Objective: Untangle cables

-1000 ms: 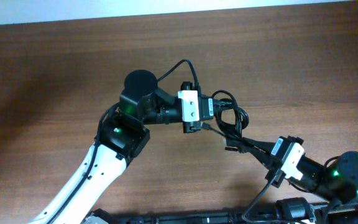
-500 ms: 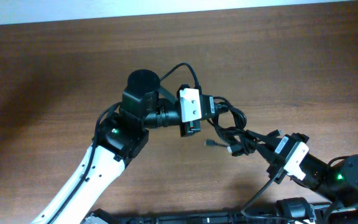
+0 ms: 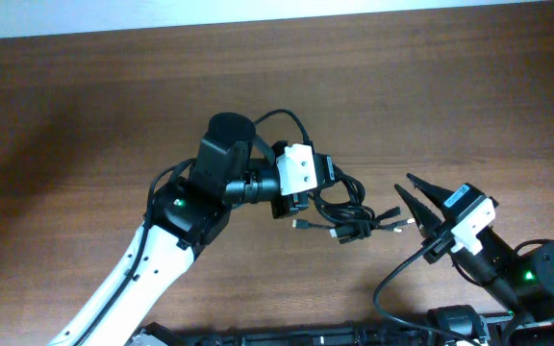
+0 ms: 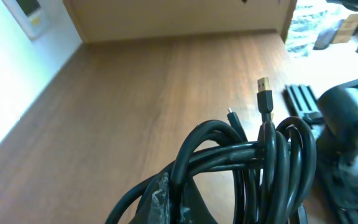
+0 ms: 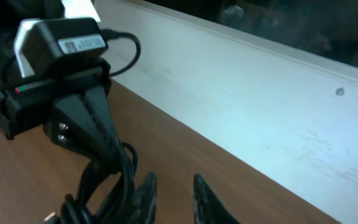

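The cables (image 3: 347,208) are a small tangle of thin black cords with plug ends sticking out low and right. My left gripper (image 3: 306,200) is shut on the tangle's left side. In the left wrist view the loops (image 4: 253,155) wrap over my left gripper's finger (image 4: 166,202), and a gold USB plug (image 4: 264,93) points up. My right gripper (image 3: 405,186) is open and empty, just right of the tangle. In the right wrist view its fingers (image 5: 173,190) stand apart beside the cables (image 5: 107,180), which hang from the left gripper (image 5: 95,146).
The wooden table (image 3: 85,115) runs to a white wall strip (image 3: 258,12) at the back. A black rail (image 3: 306,336) lies along the front edge. The left arm's own thicker black wire (image 3: 282,115) arches over its wrist.
My right gripper has let go of the cables, opened and drawn back to the right. The tangle now hangs from my left gripper alone, which shifted slightly down.
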`<state>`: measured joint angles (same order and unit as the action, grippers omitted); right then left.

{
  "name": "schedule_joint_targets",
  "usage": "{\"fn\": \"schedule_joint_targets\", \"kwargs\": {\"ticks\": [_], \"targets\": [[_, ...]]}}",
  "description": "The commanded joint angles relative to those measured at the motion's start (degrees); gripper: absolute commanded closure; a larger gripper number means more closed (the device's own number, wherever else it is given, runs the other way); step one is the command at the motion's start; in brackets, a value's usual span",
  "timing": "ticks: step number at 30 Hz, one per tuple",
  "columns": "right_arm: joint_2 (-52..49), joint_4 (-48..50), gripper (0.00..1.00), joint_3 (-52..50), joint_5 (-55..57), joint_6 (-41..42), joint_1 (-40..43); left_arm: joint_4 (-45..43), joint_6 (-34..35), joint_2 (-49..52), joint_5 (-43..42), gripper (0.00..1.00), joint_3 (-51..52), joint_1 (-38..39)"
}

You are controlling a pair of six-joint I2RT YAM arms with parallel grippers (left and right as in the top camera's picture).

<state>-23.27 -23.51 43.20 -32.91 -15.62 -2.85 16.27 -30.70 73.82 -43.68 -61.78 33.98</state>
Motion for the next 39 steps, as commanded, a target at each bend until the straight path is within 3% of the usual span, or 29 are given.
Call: {"fn": "schedule_joint_targets", "kwargs": {"ticks": [1,4,9,19,31,39], "targets": [[-0.09,-1.07,0.01,0.85,1.49,1.33,0.31,-3.63,2.03,-0.68,3.85,1.0,-0.31,0.26],[-0.09,-2.97,0.01,0.85,1.55,1.31,0.31,-8.41,9.46,-0.68,9.97,1.0,-0.31,0.26],[-0.09,-4.0,0.01,0.85,2.25,0.9,0.31,-12.9,16.22,-0.68,14.88,1.0,-0.31,0.26],[-0.09,-7.34,0.01,0.85,17.03,1.18,0.31,-12.17,16.55,-1.42,15.06,1.0,-0.31,0.22],[-0.09,-7.87,0.01,0.85,18.4,1.33,0.31,-15.02,16.5,-1.66,-0.04,1.0,-0.31,0.22],[-0.09,-8.7,0.02,0.85,17.92,1.31,0.31,-17.27,16.52,-1.64,-0.26,1.0,-0.31,0.22]]}}
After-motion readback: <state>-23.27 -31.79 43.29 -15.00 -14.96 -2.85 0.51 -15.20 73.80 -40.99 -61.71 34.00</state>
